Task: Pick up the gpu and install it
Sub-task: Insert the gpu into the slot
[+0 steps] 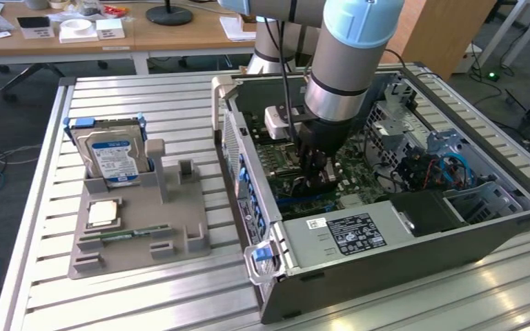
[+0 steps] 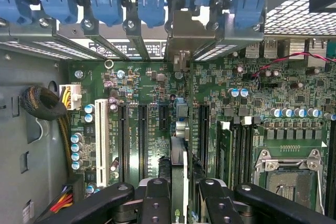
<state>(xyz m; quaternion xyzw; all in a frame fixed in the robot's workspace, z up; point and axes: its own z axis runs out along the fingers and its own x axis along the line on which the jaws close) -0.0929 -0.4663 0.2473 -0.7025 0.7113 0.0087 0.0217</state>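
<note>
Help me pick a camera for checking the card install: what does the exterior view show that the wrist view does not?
Exterior view alone: the slatted metal table, the grey parts tray holding a silver hard drive with blue-white label and a small green memory stick, and the grey-and-blue robot arm.
Wrist view alone: the long white expansion slot and the thin dark graphics card, seen edge-on.
Both: the open grey computer case, its green motherboard, and the black gripper, closed on that card inside the case.
</note>
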